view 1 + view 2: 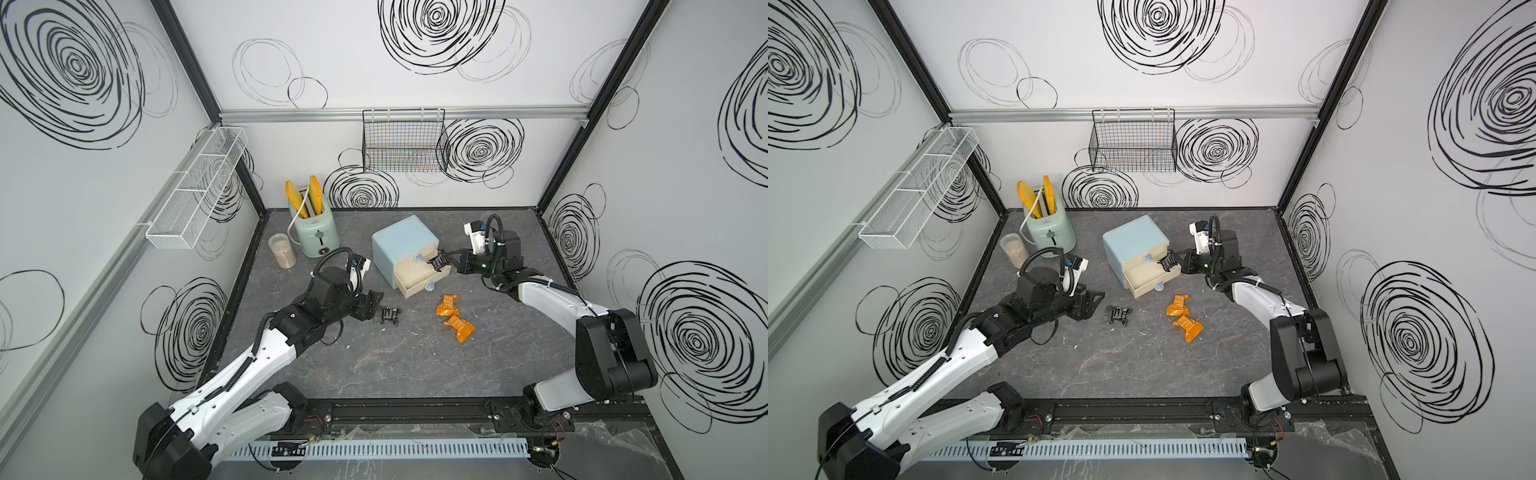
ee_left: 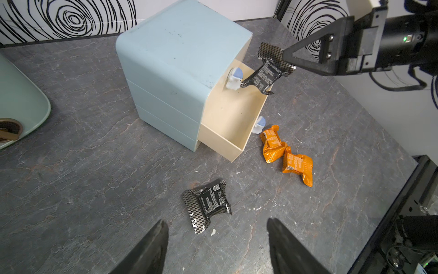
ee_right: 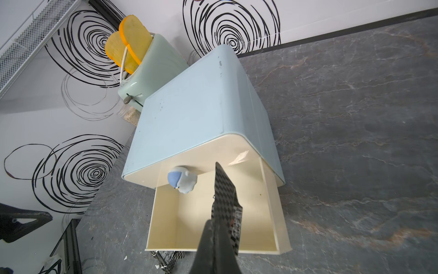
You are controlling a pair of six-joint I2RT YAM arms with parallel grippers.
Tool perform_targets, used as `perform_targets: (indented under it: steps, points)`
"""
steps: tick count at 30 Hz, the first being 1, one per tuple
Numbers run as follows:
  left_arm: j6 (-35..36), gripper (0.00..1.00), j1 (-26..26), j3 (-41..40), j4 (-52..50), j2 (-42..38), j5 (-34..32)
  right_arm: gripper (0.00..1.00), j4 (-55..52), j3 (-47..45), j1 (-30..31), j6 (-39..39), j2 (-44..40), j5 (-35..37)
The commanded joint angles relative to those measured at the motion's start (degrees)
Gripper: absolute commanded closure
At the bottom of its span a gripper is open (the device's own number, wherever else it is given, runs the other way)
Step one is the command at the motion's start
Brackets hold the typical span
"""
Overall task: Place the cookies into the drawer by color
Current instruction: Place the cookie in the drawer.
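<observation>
The pale blue drawer (image 1: 401,241) (image 1: 1133,243) (image 2: 175,66) (image 3: 199,111) has its lowest tray pulled out, and what shows of the inside is bare. My right gripper (image 1: 449,259) (image 1: 1179,260) (image 2: 285,54) (image 3: 214,229) is shut on a black checkered cookie packet (image 2: 266,72) (image 3: 226,197) hanging over that open tray. Another black packet (image 1: 388,316) (image 1: 1119,316) (image 2: 207,205) lies on the table just in front of my left gripper (image 1: 374,307) (image 1: 1096,306) (image 2: 216,223), which is open and holds nothing. Two orange packets (image 1: 448,305) (image 1: 459,328) (image 2: 272,144) (image 2: 298,166) lie beside the tray's front.
A mint-green toaster (image 1: 313,235) with two yellow slices stands at the back left, with a cup of grains (image 1: 282,250) beside it. A black wire basket (image 1: 405,143) hangs on the back wall. A white mesh shelf (image 1: 195,187) hangs on the left wall.
</observation>
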Motion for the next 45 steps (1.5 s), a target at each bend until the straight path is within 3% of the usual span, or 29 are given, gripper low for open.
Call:
perform_targets:
  steps: [1, 24, 31, 35, 37, 41, 45]
  points:
    - [0.2, 0.29, 0.7, -0.1, 2.2, -0.3, 0.5, 1.0, 1.6, 1.6, -0.1, 1.1, 1.3, -1.1]
    - [-0.1, 0.3, 1.1, -0.4, 2.5, -0.1, 0.9, 1.0, 5.7, -0.1, 0.3, 4.3, 6.1, -1.7]
    - [-0.2, 0.3, 1.1, -0.4, 2.5, 0.2, 1.1, 0.87, 5.1, 0.0, 0.6, 4.2, 7.0, -0.9]
    - [-0.2, 0.3, 1.1, -0.4, 2.5, 0.1, 1.2, 0.72, 4.7, -0.1, 0.6, 3.9, 6.9, -0.5]
    - [-0.3, 0.29, 1.1, -0.5, 2.5, 0.1, 1.3, 0.7, 4.4, 0.0, 0.6, 3.6, 6.4, -0.2]
    - [-0.8, 0.29, 1.1, -0.2, 2.3, 0.6, 1.2, 0.56, 3.1, 0.2, 0.6, 2.5, 4.3, 1.2]
    - [-2.4, 0.28, 1.0, -0.5, 2.7, 1.6, 1.5, 0.52, 2.1, -0.7, 0.6, 0.7, 0.1, 3.3]
